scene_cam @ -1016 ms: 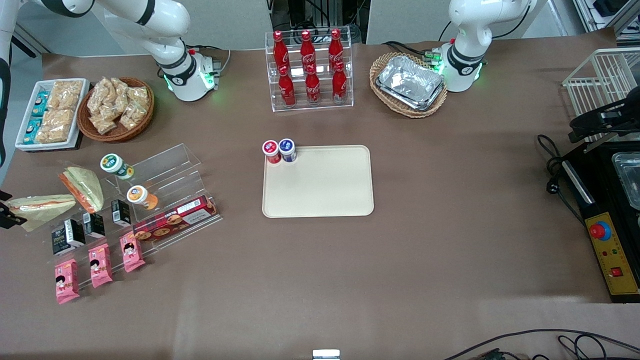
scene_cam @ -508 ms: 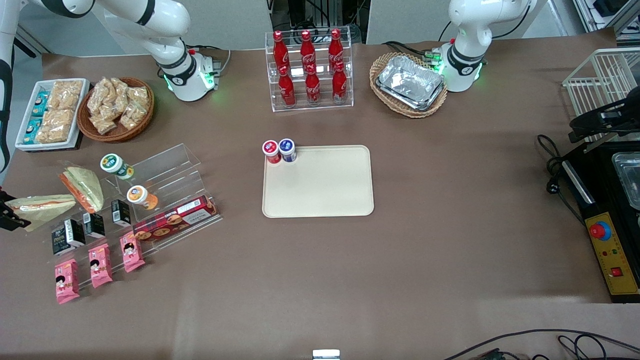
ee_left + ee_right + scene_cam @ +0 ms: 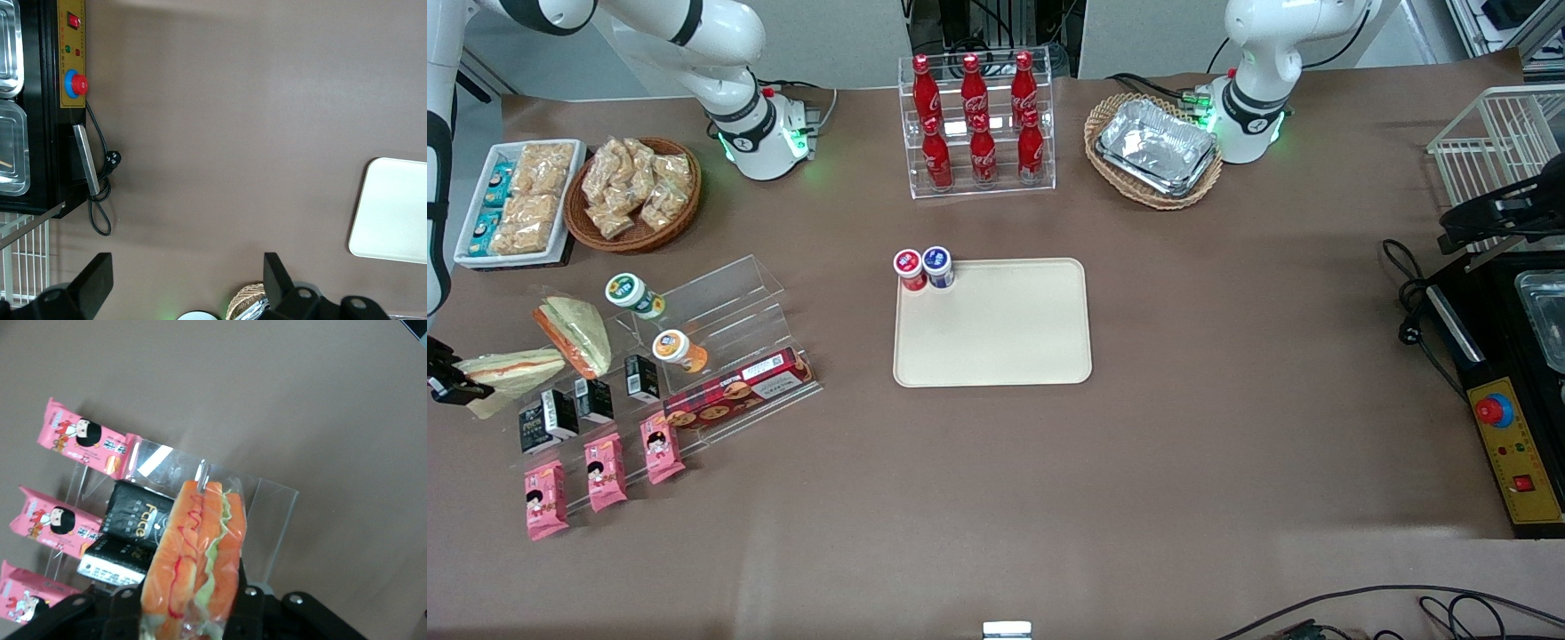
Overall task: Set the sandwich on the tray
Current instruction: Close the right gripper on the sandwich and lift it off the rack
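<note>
The sandwich (image 3: 511,369), a wrapped wedge with pale bread and an orange and green filling stripe, is at the working arm's end of the table, above the clear stand's black cartons. My gripper (image 3: 443,380) is closing on the sandwich's wide end. In the right wrist view the sandwich (image 3: 197,550) stands between the black fingers (image 3: 257,603) of the gripper (image 3: 193,603), its tip pointing away. The cream tray (image 3: 1005,347) lies flat mid-table, well apart from the gripper, and its corner shows in the left wrist view (image 3: 393,213).
A second, greener wedge (image 3: 574,333) lies beside the first one. A clear stepped stand (image 3: 720,307) carries black cartons (image 3: 560,413), pink packets (image 3: 605,471), a biscuit box (image 3: 738,387) and two small cups. Two capped cups (image 3: 923,267) sit at the tray's corner. A cola rack (image 3: 978,124) and snack baskets stand farther from the camera.
The gripper and sandwich have shifted slightly toward the tray's end of the table. The wedge now looks shorter and sits closer to the greener wedge. The gripper, open before, is now closing.
</note>
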